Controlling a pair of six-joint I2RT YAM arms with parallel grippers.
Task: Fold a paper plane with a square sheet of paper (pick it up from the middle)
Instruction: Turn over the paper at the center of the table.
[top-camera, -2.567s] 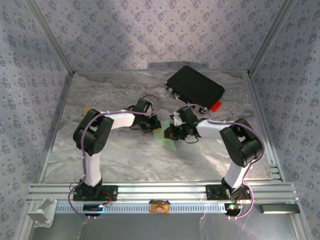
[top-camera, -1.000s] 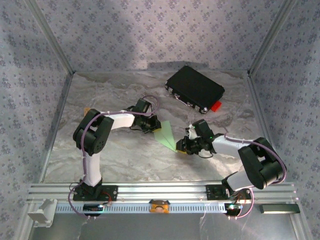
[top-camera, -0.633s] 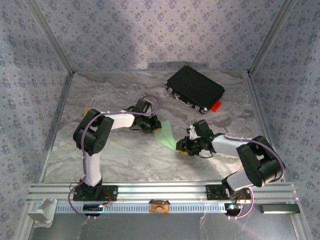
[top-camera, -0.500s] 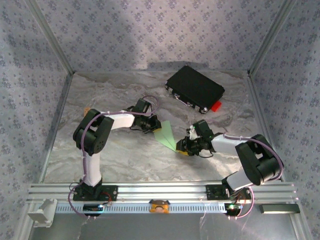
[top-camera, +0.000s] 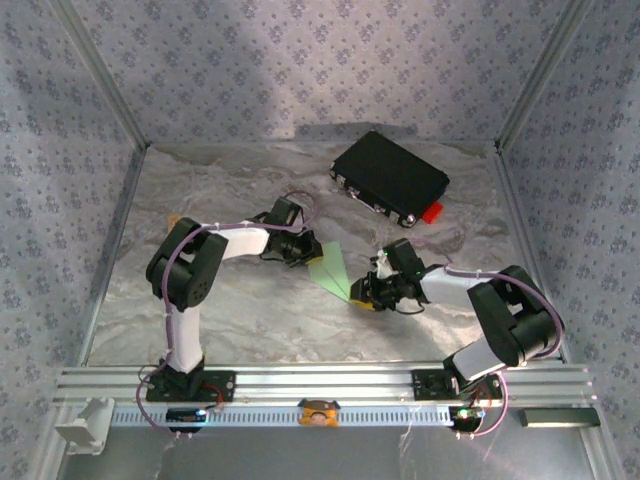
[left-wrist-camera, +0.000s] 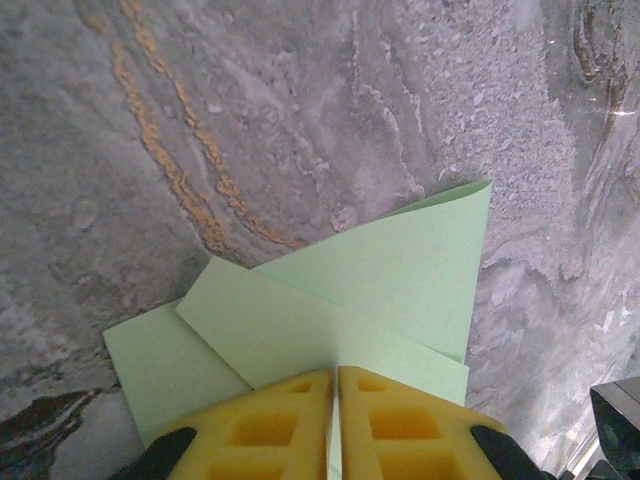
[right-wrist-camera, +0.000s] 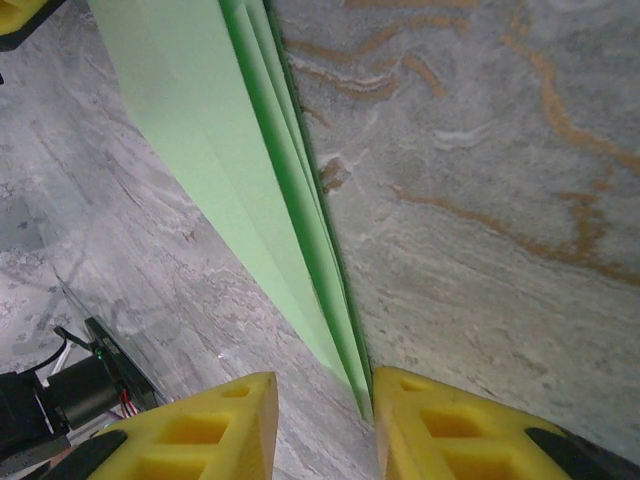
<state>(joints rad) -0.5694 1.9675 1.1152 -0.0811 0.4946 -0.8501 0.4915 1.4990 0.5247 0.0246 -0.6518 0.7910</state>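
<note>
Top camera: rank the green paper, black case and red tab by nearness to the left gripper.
1. folded green paper: pinched in the left gripper, mid-table.
2. black case: farther back, to the right.
3. red tab: at the case's right end.

Soft even light is washing the grey marbled tabletop (top-camera: 250, 310); glare is glinting far right, near edges blurring.

Paper plane (top-camera: 331, 270): pale green, plain, unmarked; slim pointed triangle of several stacked folded layers. Lies low on the marble bench (top-camera: 250, 180) near its middle, wide end far-left, pinched in the left claw (left-wrist-camera: 335, 385), point near-right.
</note>
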